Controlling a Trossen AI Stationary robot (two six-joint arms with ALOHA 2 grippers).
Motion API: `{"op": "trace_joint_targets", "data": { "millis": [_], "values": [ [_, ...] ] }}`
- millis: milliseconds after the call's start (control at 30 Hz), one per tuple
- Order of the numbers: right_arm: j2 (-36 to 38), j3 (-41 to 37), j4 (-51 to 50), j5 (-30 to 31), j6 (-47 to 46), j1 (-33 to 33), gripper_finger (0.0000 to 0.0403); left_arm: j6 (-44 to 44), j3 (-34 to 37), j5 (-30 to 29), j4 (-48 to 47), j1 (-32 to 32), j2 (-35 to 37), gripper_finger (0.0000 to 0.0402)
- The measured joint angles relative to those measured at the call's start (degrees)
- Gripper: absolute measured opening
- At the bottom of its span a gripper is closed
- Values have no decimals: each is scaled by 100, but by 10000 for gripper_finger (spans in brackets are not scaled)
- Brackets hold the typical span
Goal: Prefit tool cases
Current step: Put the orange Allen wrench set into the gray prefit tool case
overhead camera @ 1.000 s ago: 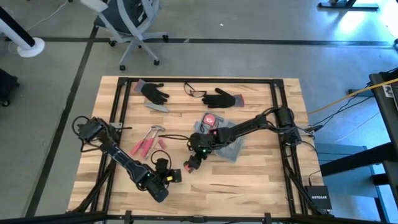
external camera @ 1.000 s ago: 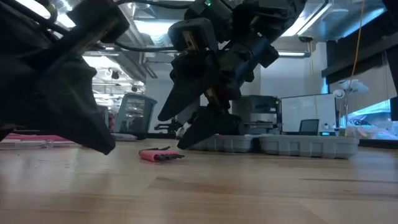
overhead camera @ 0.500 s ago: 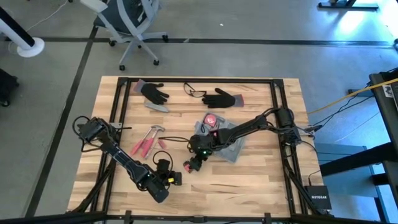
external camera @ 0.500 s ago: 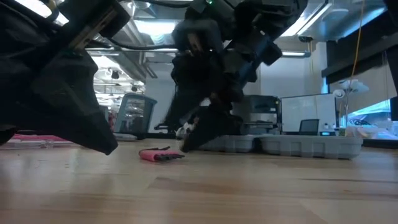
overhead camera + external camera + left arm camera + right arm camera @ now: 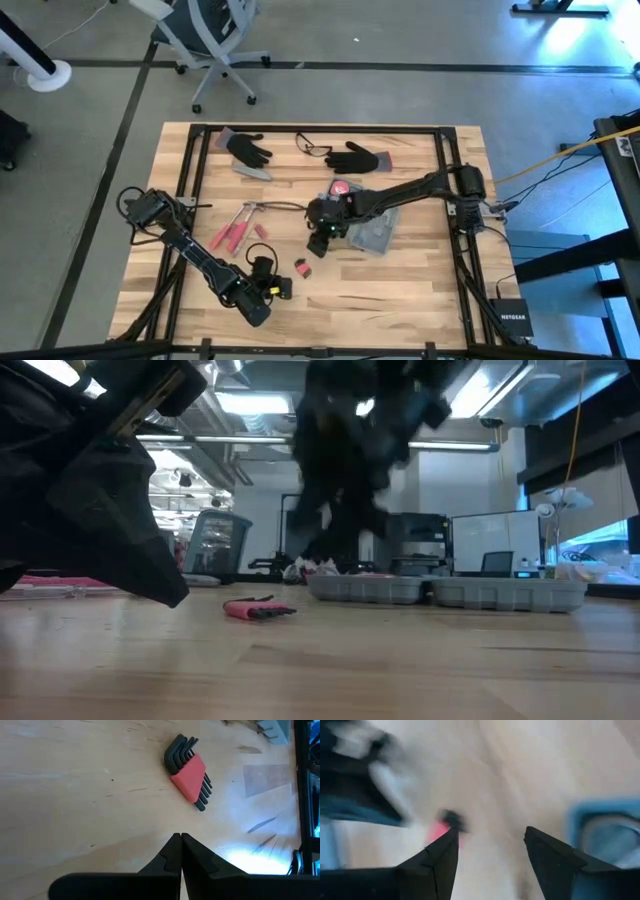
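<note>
From above, you see the grey-blue tool case (image 5: 372, 232) lying open right of the table's (image 5: 420, 290) centre, partly under the right arm; a red round item sits at its far end. The right gripper (image 5: 318, 243) hangs beside the case's left edge, empty. A red hex key set (image 5: 301, 268) lies near the left gripper (image 5: 279, 285).

Level with the table, the case (image 5: 445, 591) shows as two grey trays.

Your left wrist shows fingers (image 5: 172, 855) pressed together, holding nothing.

Your right wrist shows fingers (image 5: 442, 855) spread apart.
</note>
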State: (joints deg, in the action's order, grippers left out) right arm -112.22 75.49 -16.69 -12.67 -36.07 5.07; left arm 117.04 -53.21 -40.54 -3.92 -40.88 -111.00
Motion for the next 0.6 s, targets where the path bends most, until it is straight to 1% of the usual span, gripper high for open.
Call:
{"op": "trace_joint_targets", "data": {
  "millis": [133, 300, 367, 467, 533, 600],
  "values": [
    [40, 115, -1, -409, -434, 244, 220, -10, 0, -13, 0, -1, 0, 0],
    [-333, 121, 47, -710, -893, 573, 220, -11, 0, -37, -2, -22, 0, 0],
    [-525, 111, 94, -663, -1042, 643, 220, -7, 0, -56, -2, -22, 0, 0],
    [-706, 115, 328, -375, -1172, 669, 220, -3, 0, -86, -6, 4, 0, 0],
    [-774, 117, 357, -201, -1199, 652, 220, -8, 0, -97, -16, 41, 0, 0],
    [-783, 121, 404, -168, -1207, 633, 220, -20, 0, -132, -28, 94, 0, 0]
  ]
}}
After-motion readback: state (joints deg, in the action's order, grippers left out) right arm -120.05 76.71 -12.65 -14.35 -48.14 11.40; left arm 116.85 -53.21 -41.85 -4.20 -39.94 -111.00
